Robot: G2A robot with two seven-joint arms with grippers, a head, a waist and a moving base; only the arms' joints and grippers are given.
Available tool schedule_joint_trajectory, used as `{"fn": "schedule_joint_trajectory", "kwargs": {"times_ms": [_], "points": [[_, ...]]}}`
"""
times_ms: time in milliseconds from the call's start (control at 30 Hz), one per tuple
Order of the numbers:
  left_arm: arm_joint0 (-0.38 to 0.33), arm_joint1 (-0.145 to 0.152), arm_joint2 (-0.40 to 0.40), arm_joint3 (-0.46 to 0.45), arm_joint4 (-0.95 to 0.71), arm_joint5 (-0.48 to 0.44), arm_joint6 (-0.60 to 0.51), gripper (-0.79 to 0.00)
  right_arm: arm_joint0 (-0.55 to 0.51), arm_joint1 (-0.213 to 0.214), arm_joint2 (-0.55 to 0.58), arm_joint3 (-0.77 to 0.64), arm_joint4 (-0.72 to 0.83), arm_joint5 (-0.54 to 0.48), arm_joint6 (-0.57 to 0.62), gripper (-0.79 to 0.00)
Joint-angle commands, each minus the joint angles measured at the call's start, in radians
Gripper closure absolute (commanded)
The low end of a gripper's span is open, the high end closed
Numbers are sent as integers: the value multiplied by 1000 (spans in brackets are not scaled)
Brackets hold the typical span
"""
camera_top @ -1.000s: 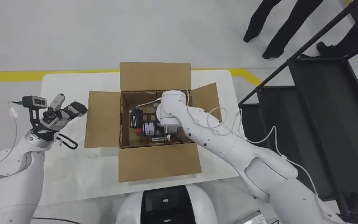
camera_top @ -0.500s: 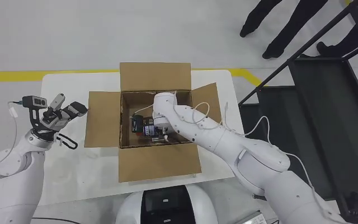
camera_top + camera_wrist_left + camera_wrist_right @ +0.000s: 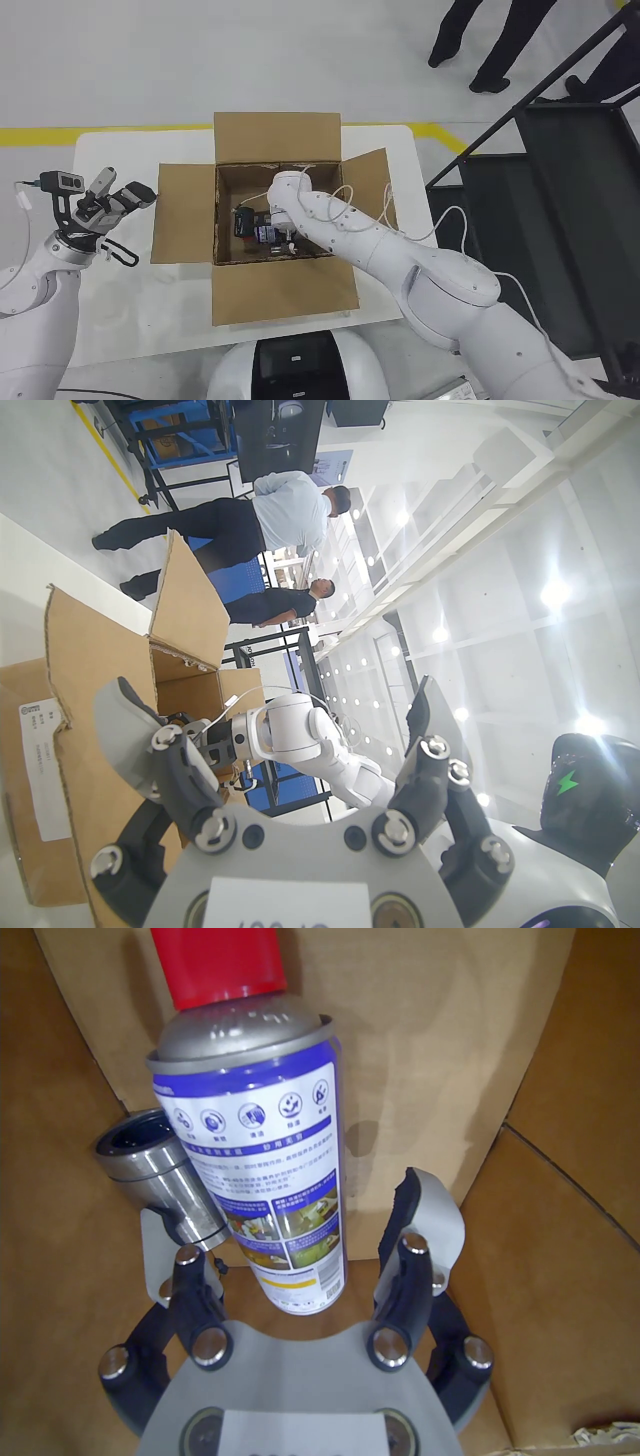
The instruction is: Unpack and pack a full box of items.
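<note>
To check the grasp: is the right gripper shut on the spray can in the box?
No: the fingers of the right gripper stand apart, and the wall of the box shows between one of them and the spray can.

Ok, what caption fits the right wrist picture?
Open fingers around a blue spray can, metal cylinder beside it, inside the cardboard box.

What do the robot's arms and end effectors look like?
The left arm and right arm are rounded and white; white cables loop along the right one. The left end effector and right end effector each have two curved grey fingers on black links with silver bolts.
</note>
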Motion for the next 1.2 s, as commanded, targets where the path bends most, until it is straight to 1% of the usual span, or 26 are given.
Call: {"fn": "schedule_joint_trajectory", "kwargs": {"times_ms": [0, 67, 100, 233, 300, 333, 433, 567, 767, 900, 1033, 1167], "points": [[0, 0, 0, 0, -2, 0, 0, -785, 5, -13, -4, 25, 0, -2, -9, -665], [0, 0, 0, 0, -2, 0, 0, -785, 13, -26, -10, 47, -6, -3, -9, -597], [0, 0, 0, 0, -2, 0, 0, -785, 17, -32, -12, 54, -7, -4, -9, -594], [0, 0, 0, 0, -2, 0, 0, -785, 35, -48, -8, 65, 1, -10, 13, -683], [0, 0, 0, 0, -2, 0, 0, -785, 39, -51, -7, 53, 4, -32, 37, -770], [0, 0, 0, 0, -2, 0, 0, -785, 39, -51, -2, 43, 13, -43, 45, -785], [0, 0, 0, 0, -2, 0, 0, -785, 35, -46, 4, 9, 19, -55, 99, -785], [0, 0, 0, 0, -2, 0, 0, -785, 21, -27, 32, -52, 37, -52, 138, -785], [0, 0, 0, 0, -2, 0, 0, -785, -2, 11, 82, -150, 19, -17, 165, -785], [0, 0, 0, 0, -2, 0, 0, -785, -19, 36, 114, -211, 5, -22, 188, -785], [0, 0, 0, 0, -2, 0, 0, -785, -39, 59, 142, -240, -24, -16, 203, -785], [0, 0, 0, 0, -2, 0, 0, -785, -55, 73, 158, -243, -48, -15, 184, -779]]}}
